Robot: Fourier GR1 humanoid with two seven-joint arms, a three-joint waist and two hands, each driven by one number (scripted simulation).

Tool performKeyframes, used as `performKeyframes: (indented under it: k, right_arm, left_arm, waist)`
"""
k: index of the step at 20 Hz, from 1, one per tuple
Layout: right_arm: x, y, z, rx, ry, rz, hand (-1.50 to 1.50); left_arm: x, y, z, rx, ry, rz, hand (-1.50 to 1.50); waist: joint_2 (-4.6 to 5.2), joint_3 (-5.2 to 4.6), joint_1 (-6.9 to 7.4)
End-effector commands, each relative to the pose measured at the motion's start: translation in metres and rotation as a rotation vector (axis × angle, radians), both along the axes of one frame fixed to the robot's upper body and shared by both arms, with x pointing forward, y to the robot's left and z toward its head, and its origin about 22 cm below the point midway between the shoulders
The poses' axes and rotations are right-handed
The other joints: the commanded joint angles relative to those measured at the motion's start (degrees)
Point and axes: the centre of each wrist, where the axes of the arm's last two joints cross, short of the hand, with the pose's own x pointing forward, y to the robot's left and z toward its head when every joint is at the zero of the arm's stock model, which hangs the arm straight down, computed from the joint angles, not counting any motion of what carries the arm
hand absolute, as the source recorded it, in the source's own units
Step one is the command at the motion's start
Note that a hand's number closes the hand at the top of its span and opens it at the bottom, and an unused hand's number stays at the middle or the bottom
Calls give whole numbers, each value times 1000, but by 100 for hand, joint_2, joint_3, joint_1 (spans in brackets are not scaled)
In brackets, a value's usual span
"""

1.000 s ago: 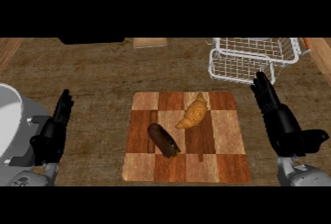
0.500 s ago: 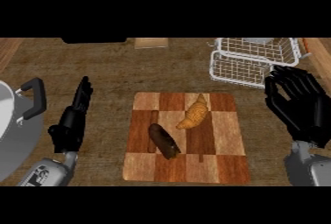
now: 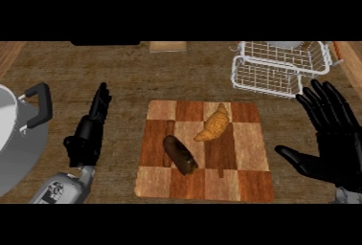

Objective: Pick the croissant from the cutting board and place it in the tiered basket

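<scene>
We see the croissant (image 3: 213,124) lying on the checkered cutting board (image 3: 247,178), in its upper right part. Its long axis runs diagonally: the narrow tip points up and to the right, toward the tiered basket (image 3: 268,76), and the wider end points down-left. Just beside it, lower and to the left, lies a dark long item (image 3: 180,154) – perhaps a vegetable, but we cannot tell which. The right hand (image 3: 336,149) is at the right of the board, apart from it, with its fingers spread wide and the thumb stretched toward the board; it holds nothing. The left hand (image 3: 87,136) is at the left of the board, seen from its edge, fingers straight and together. A grey pot (image 3: 10,139) shows at the left edge.
</scene>
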Motion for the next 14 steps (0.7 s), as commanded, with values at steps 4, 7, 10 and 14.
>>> performKeyframes:
  k: [4, 7, 10, 14]
  right_arm:
    - [-19, -25, 46, -632, 152, 71, -150]
    - [-16, -20, 73, -911, 205, 84, -150]
    - [-17, -8, 96, -1132, 273, 78, -150]
    - [-15, 20, 124, -1304, 355, 61, -150]
  left_arm:
    - [1, 0, 3, 0, 13, -1, 0]
    - [-2, -3, -1, 10, 13, -27, 0]
    - [2, -5, 6, 18, 2, -46, 0]
    - [4, -23, 15, 14, -17, -86, 0]
  waist:
    - [-31, -48, -32]
    - [-4, -69, 113]
    - [5, -75, 210]
    - [40, -70, 426]
